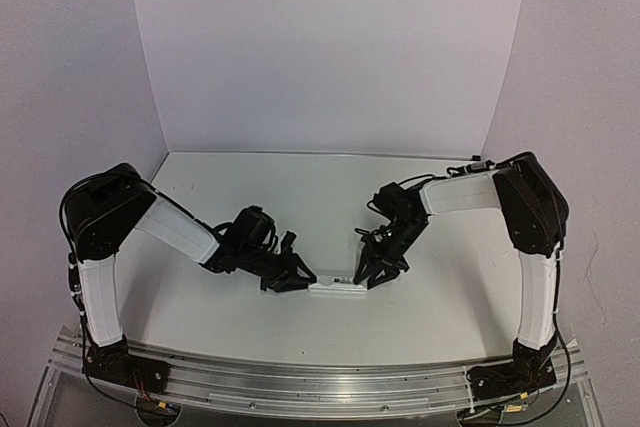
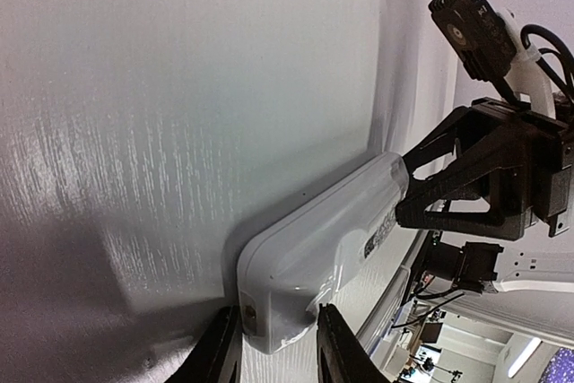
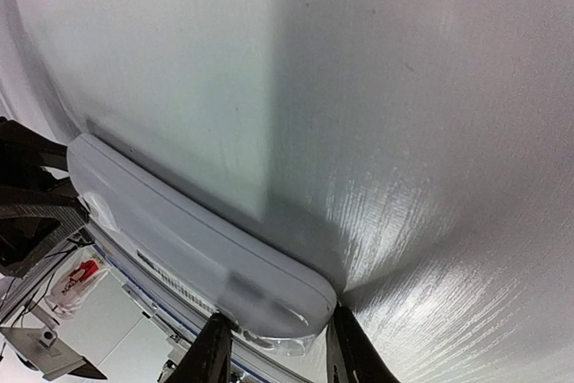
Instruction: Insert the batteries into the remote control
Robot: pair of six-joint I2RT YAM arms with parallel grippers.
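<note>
The white remote control lies lengthwise near the table's front edge, between both arms. My left gripper is shut on its left end; in the left wrist view the fingers press both sides of the rounded end of the remote control. My right gripper holds the opposite end. In the right wrist view the remote control sits between the two dark fingers of the right gripper, which touch its sides. A printed label shows on one face of the remote. The batteries are out of view.
The white table is closed in by white backdrop walls at the back and both sides. An aluminium rail carrying the arm bases runs along the near edge, in front of the remote.
</note>
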